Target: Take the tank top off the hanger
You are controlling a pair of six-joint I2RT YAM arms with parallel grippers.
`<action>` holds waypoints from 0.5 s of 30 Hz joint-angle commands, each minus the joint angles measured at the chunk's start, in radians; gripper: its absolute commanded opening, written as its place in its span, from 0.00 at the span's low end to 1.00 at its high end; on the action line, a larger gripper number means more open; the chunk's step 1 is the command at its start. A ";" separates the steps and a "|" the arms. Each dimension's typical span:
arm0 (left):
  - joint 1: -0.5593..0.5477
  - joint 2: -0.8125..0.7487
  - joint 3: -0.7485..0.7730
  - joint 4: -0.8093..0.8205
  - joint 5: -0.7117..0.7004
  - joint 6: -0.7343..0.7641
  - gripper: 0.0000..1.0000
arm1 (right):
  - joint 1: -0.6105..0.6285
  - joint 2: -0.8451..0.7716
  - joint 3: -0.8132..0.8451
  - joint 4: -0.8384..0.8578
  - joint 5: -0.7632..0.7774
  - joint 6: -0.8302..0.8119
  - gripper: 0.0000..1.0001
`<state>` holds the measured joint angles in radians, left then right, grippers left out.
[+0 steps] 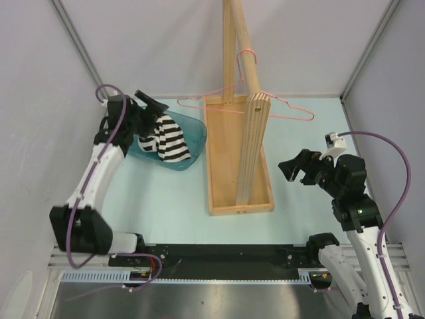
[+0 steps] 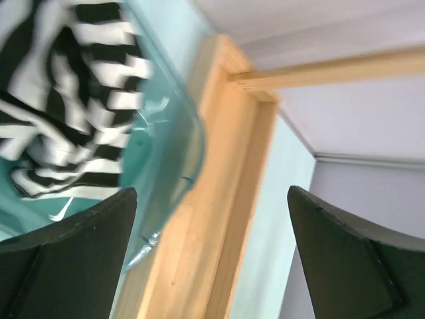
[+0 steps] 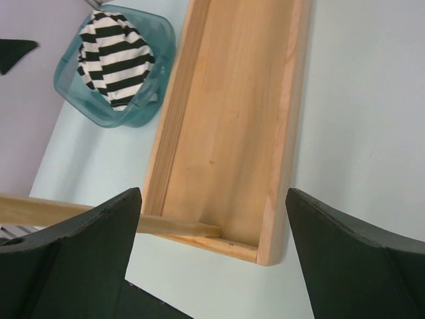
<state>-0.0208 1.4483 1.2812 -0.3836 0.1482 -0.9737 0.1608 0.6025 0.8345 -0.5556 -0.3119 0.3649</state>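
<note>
The black-and-white striped tank top (image 1: pixel 169 139) lies crumpled in a teal bin (image 1: pixel 196 133) at the back left, off the hanger. The bare pink wire hanger (image 1: pixel 180 101) hangs by its hook from the wooden rod (image 1: pixel 242 40). My left gripper (image 1: pixel 151 113) hovers at the bin's far left rim, just above the garment, open and empty. In the left wrist view the tank top (image 2: pixel 60 106) lies beyond the spread left gripper (image 2: pixel 212 191). My right gripper (image 1: pixel 299 169) is open and empty, to the right of the wooden stand; the right gripper (image 3: pixel 212 193) looks across at the tank top (image 3: pixel 116 60).
A long wooden tray base (image 1: pixel 226 166) with an upright slatted post (image 1: pixel 252 146) stands mid-table and carries the rod. The bin (image 3: pixel 73 93) sits against the tray's left side. Grey walls close in on both sides.
</note>
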 commanded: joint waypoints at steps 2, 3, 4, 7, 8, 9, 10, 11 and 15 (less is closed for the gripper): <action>-0.217 -0.349 -0.259 0.084 -0.177 0.046 0.99 | -0.004 0.017 -0.012 0.016 0.089 0.072 0.95; -0.290 -0.392 -0.383 0.124 -0.180 0.038 0.99 | -0.004 0.022 -0.009 -0.003 0.105 0.072 0.96; -0.327 -0.458 -0.437 0.184 -0.185 0.027 0.99 | -0.004 0.038 0.001 -0.016 0.140 0.072 0.96; -0.500 -0.508 -0.548 0.200 -0.237 0.047 0.98 | -0.004 0.066 0.011 -0.058 0.221 0.092 0.96; -0.554 -0.511 -0.560 0.201 -0.281 0.056 0.98 | -0.003 0.071 0.008 -0.064 0.235 0.110 0.97; -0.664 -0.508 -0.566 0.200 -0.314 0.072 0.98 | -0.004 0.074 0.000 -0.064 0.250 0.121 0.97; -0.720 -0.509 -0.568 0.183 -0.347 0.088 0.99 | -0.004 0.074 -0.006 -0.057 0.255 0.129 0.98; -0.767 -0.511 -0.572 0.170 -0.408 0.084 0.98 | -0.004 0.074 -0.027 -0.050 0.257 0.140 0.98; -0.962 -0.543 -0.678 0.172 -0.447 0.021 0.98 | -0.006 0.059 -0.084 -0.052 0.232 0.178 0.99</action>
<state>-0.8570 0.9524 0.6724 -0.2459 -0.1722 -0.9352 0.1596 0.6815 0.7921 -0.6048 -0.1005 0.4892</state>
